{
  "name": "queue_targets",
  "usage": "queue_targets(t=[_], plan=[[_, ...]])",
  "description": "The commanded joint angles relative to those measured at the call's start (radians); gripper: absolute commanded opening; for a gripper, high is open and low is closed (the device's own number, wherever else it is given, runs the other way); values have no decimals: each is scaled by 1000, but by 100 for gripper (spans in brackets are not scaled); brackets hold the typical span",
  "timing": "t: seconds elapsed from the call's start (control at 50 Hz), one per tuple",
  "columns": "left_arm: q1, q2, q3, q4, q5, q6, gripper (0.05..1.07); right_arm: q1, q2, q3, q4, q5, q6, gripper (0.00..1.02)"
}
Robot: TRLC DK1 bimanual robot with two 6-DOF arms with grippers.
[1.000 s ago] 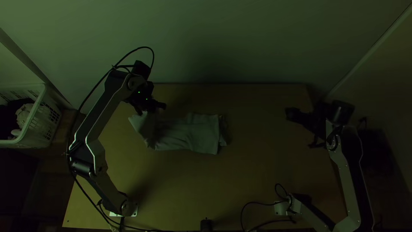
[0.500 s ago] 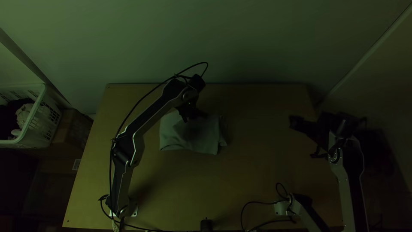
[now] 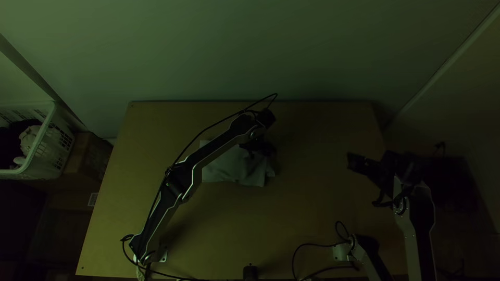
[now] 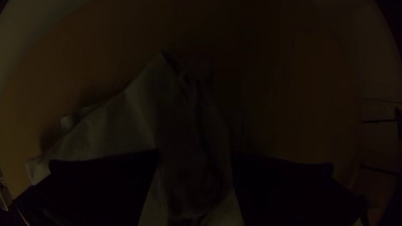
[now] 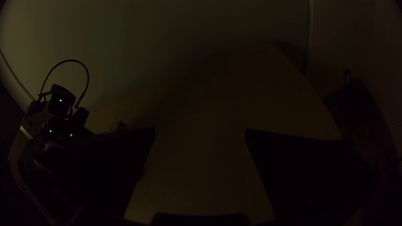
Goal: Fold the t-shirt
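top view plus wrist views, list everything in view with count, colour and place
t-shirt: 1, pale, wrinkled on the table, left of centre
table: 1, light wood, below the arms
basket: 1, white, beyond the table's left side
basket contents: count unclear, pale and dark, inside it
box: 1, brown, between basket and table
small object: 1, black, table's near edge
wall: pale, behind the table
arms: 2, light links with black joints, left and right
left gripper: 1, black, open over the t-shirt
right gripper: 1, black, open, table's right side

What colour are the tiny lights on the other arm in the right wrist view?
The tiny lights are green, seen best in the right wrist view.
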Motion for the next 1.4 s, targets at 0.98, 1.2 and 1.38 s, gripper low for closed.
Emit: queue_targets(t=[0.98, 1.2, 1.38], plan=[[437, -637, -221, -28, 175, 118, 103, 62, 217, 241, 295, 15, -81, 99], [620, -836, -382, 27, 175, 220, 103, 45, 211, 326, 335, 36, -90, 99], [743, -1022, -574, 138, 175, 289, 103, 40, 136, 343, 363, 49, -99, 99]])
